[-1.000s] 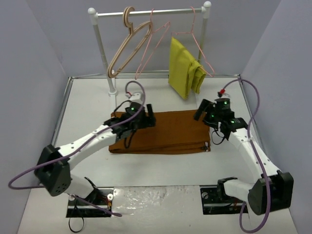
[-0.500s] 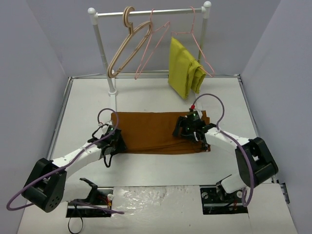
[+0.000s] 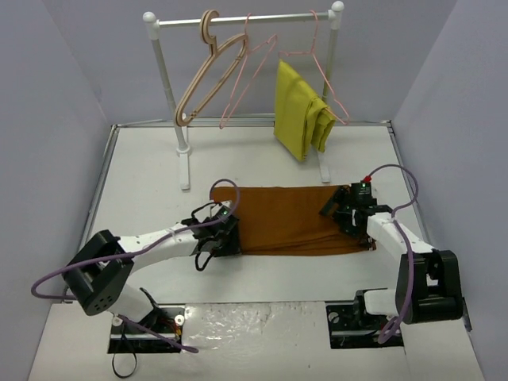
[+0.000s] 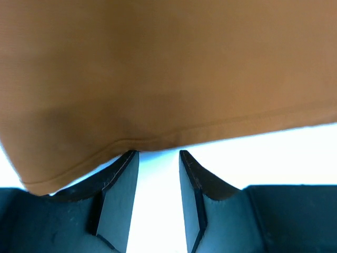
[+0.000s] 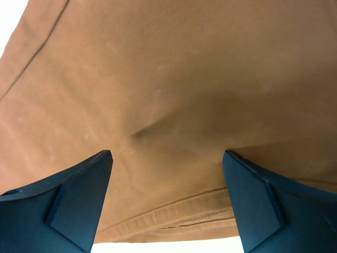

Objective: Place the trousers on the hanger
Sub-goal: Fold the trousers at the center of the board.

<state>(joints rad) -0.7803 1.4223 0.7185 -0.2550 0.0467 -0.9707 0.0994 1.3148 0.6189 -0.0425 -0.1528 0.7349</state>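
Note:
The rust-brown trousers (image 3: pixel 290 222) lie folded flat on the white table. My left gripper (image 3: pixel 226 235) sits low at their left end. In the left wrist view (image 4: pixel 158 153) its jaws stand a narrow gap apart, tips touching the hem of the trousers (image 4: pixel 158 68), with only white table between them. My right gripper (image 3: pixel 339 209) is at the right end. In the right wrist view (image 5: pixel 167 153) it is wide open over the trousers (image 5: pixel 174 68), a stitched hem between the fingers. An empty pink wire hanger (image 3: pixel 248 75) hangs on the rail behind.
A white clothes rail (image 3: pixel 238 20) stands at the back on two posts. It carries a beige wooden hanger (image 3: pixel 208 75) and a second pink hanger (image 3: pixel 325 79) with a mustard-yellow folded garment (image 3: pixel 298 111). Grey walls close in both sides.
Both grippers came down onto the ends of the trousers. The trousers then slid to the right across the table, and both grippers moved right with them.

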